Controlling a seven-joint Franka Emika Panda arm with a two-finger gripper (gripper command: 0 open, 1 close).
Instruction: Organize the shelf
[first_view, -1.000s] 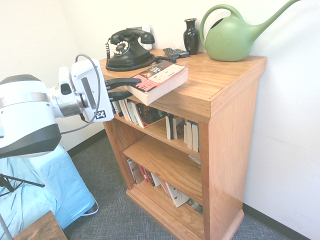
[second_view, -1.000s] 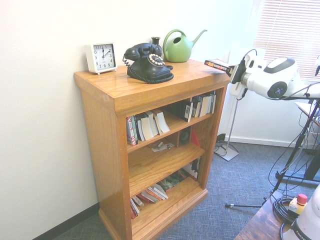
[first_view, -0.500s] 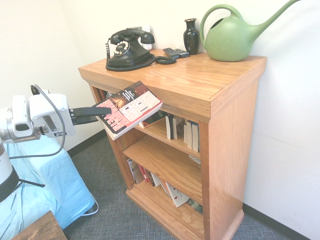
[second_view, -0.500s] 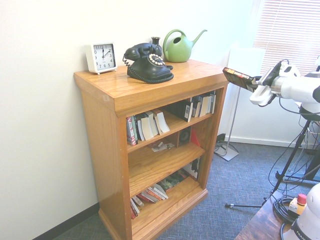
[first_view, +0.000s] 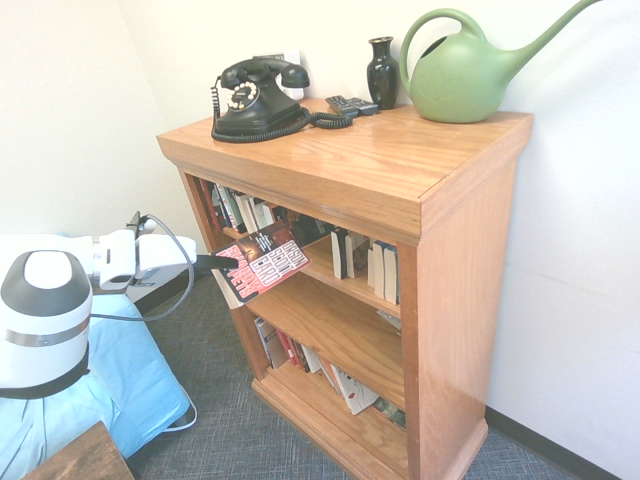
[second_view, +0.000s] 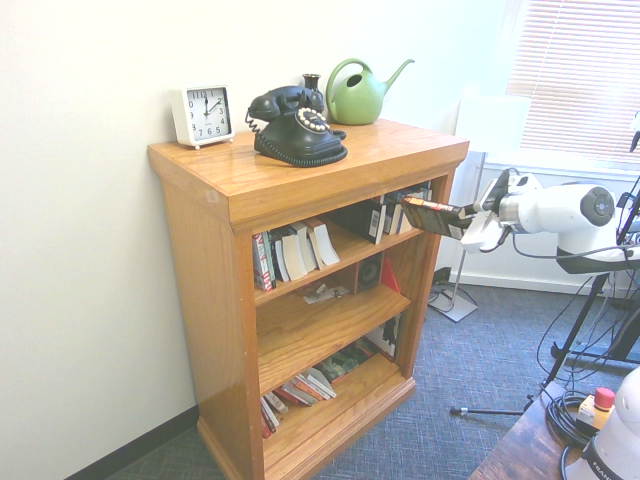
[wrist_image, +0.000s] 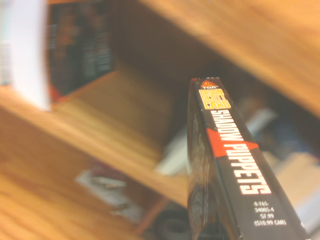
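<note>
The end effector (first_view: 213, 263) is closed on a paperback (first_view: 262, 262), pinching it near one end. The paperback is held tilted at the front of the shelf (first_view: 465, 260), below the overhanging flat top and level with the upper openings. Its cover faces up and outward in the first exterior view, with a red part and large pale lettering; in the wrist view its dark spine reads "SHADOW PUPPETS". Whether it touches the shelf cannot be told.

The shelf stands against the wall, a wooden bookcase with three tiers. Its upper tier holds a leaning row of books (second_view: 292, 252) toward one side and a second group of books (second_view: 402, 212) toward the other. On the middle tier lie some small items (second_view: 325, 291), too small to name, with a red object (second_view: 390, 275) near the side panel. The lowest tier holds slanting books (second_view: 303, 388).

On the flat top stand a white square clock (second_view: 203, 116), a black rotary telephone (first_view: 257, 100), a dark vase (first_view: 382, 74) and a green watering can (first_view: 462, 78). A dark remote control (first_view: 352, 106) lies between the telephone and the vase.
</note>
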